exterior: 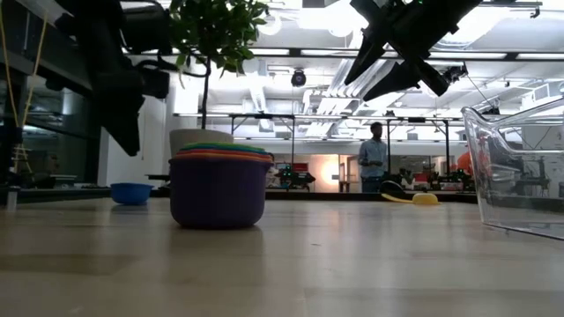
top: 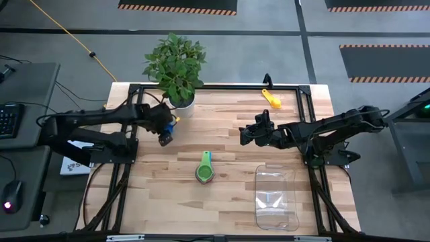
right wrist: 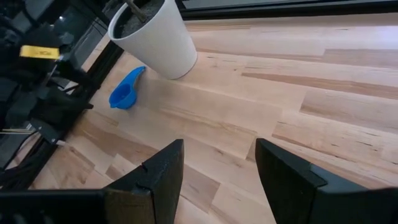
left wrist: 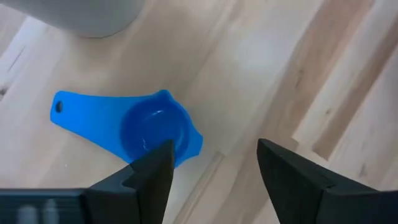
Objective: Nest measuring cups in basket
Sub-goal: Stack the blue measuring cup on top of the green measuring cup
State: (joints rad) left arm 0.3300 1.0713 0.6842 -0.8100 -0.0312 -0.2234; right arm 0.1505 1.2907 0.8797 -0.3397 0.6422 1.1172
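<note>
A stack of nested measuring cups (top: 204, 172) stands in the middle of the table, green on top; in the low view the stack (exterior: 218, 187) has a dark purple outer cup. A light blue cup (left wrist: 151, 127) lies on the wood beside the white pot, seen again (top: 175, 122) from above. A yellow cup (top: 272, 99) lies near the far edge. The clear basket (top: 275, 196) stands at the near right. My left gripper (left wrist: 214, 168) hovers open just above and beside the light blue cup. My right gripper (right wrist: 217, 168) hangs open over the table's middle, right of the stack.
A potted plant in a white pot (top: 181, 104) stands at the far left of the table, close behind the light blue cup. A black frame (top: 222, 87) runs along the table's far edge. A person (exterior: 376, 157) stands far off in the room.
</note>
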